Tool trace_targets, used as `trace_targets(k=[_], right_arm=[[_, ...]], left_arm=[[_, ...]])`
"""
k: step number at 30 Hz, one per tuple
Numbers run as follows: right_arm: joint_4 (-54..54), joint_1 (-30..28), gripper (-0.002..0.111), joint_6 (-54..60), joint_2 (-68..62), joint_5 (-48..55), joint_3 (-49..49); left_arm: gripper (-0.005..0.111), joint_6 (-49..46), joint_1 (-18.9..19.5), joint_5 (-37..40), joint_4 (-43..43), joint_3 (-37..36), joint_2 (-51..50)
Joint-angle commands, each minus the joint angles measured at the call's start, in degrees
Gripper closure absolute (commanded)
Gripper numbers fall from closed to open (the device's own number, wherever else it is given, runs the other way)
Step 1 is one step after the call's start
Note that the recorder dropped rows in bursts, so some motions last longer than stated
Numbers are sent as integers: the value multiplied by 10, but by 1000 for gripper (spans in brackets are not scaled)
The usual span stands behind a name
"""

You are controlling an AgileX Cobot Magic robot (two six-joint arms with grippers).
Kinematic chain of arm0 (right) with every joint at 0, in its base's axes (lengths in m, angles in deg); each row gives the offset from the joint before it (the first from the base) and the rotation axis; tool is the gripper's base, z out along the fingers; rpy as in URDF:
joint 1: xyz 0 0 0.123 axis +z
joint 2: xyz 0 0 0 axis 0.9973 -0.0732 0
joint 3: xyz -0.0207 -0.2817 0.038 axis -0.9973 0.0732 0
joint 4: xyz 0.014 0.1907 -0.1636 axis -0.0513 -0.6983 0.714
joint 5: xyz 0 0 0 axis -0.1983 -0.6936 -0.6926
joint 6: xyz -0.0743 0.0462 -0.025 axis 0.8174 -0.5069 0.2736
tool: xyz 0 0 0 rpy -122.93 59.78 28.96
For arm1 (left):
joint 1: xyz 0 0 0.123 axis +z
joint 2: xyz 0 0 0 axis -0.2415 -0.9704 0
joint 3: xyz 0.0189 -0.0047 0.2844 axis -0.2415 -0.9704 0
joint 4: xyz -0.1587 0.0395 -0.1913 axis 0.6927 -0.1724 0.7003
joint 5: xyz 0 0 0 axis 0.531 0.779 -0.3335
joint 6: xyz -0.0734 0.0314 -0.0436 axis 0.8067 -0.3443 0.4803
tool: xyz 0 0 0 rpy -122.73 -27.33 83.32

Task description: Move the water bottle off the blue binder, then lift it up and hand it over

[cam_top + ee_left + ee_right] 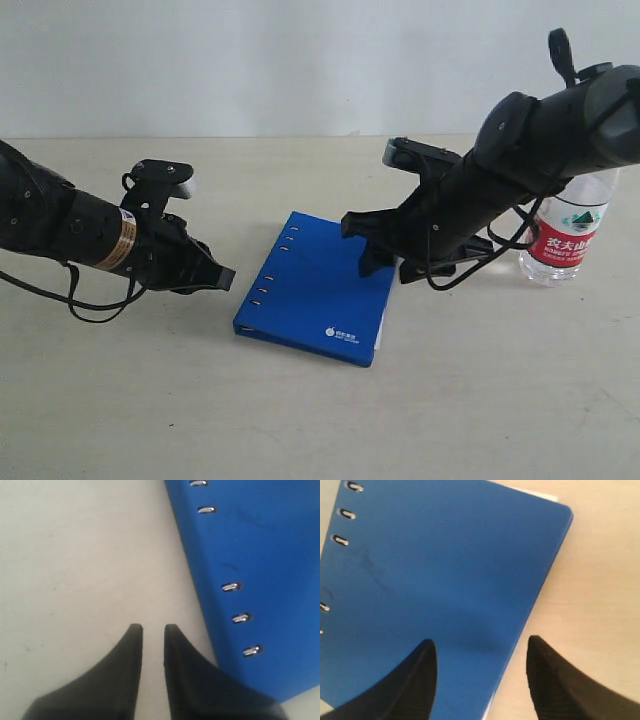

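Observation:
The blue binder (315, 285) lies flat on the table in the middle, its ring holes on its left edge. The water bottle (575, 235) stands upright on the table to the right of the binder, not on it; my right arm hides its cap. My right gripper (380, 262) hovers open over the binder's right edge (435, 570), one finger above the cover and one above the table, holding nothing (480, 647). My left gripper (222, 278) sits low just left of the binder's spine (265, 555), its jaws nearly together with nothing between them (150, 628).
The beige table (450, 400) stretches around the binder, with a plain pale wall (300, 60) behind it. My right arm's bulk (540, 140) stands between the binder and the bottle.

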Motion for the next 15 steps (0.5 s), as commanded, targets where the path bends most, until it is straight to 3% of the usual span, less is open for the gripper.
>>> trace_targets(k=[1, 15], right_arm=[[-17, -3, 60, 14, -12, 8, -1], [-225, -3, 60, 210, -23, 61, -1]], left_arm=[[91, -1, 0, -5, -3, 2, 0], [91, -5, 0, -5, -3, 2, 0]])
